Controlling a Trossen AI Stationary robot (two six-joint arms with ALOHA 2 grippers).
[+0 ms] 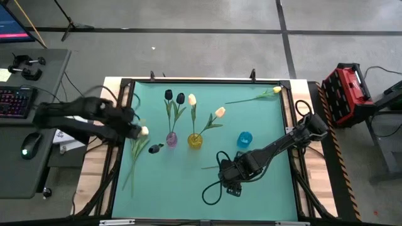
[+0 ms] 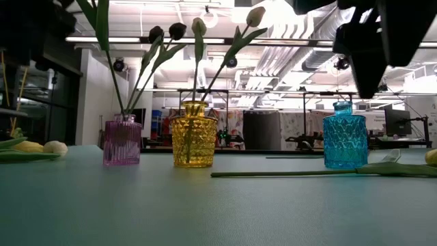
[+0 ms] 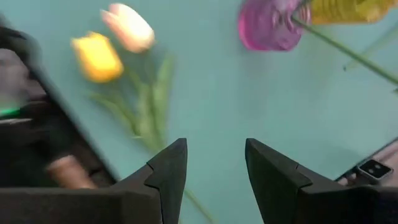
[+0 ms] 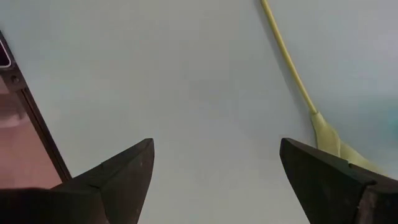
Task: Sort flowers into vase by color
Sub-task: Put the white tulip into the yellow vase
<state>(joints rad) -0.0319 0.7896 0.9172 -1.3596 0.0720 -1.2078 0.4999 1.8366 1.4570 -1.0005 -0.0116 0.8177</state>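
Observation:
Three black tulips stand in the purple vase. Two pale tulips stand in the yellow vase. The blue vase holds nothing. A yellow tulip and a cream one lie at the table's left side. My left gripper hovers open just left of their heads. Another tulip lies at the far right. My right gripper is wide open above the table, beside a lying stem and its leaf.
A black tulip head hangs over the mat left of the purple vase. The lying stem runs across the table in front of the blue vase. A black frame edges the mat. A cable loops by the right gripper.

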